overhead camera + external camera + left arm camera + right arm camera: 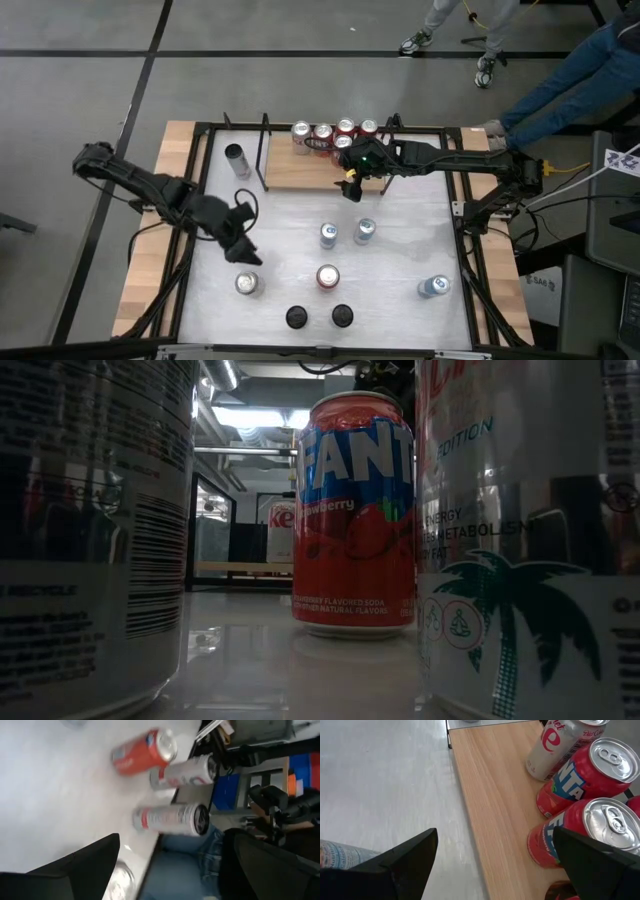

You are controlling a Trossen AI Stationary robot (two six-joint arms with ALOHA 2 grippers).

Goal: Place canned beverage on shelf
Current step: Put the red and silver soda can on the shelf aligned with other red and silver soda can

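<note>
We see the white tabletop (300, 230) carrying the light-wood shelf (300, 170) at its far side, where five cans (335, 135), red Fanta ones among them, crowd its back half. Our right pincer (352, 190) hovers at the shelf's front edge, jaws spread wide, empty. Our left pincer (243, 240) hangs wide open, holding nothing, just beside a silver can (247, 284).

We see a light-wood shelf (492, 805) on a white desk (290, 225). Red cans with silver tops (585, 772) stand beside a white can with red lettering (555, 745). Another red can (354, 515) carries blue and white lettering. The claws (495, 865) are black.
</note>
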